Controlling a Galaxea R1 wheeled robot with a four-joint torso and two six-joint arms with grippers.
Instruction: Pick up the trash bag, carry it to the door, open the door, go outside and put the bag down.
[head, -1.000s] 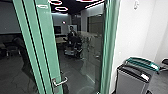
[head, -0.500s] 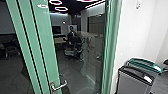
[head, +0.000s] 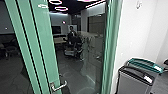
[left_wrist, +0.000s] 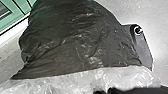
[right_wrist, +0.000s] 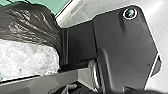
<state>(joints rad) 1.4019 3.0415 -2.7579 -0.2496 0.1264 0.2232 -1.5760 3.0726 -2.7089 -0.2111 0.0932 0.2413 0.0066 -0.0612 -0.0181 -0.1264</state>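
One trash bag (left_wrist: 75, 42) is bulging beside my dark plate (right_wrist: 125, 50), I'm not managing to tell either claw's opening or hold, and I'm fearing a tight turn snagging plastic on the door handle (head: 59, 87) at seven o'clock.

Glossy, wrinkly plastic trash bag (left_wrist: 75, 37) and smooth, shiny metal door handle (head: 60, 87)

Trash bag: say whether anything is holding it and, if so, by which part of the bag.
It cannot be told: the trash bag shows large in both wrist views, against crinkled clear plastic, but no hold can be made out.
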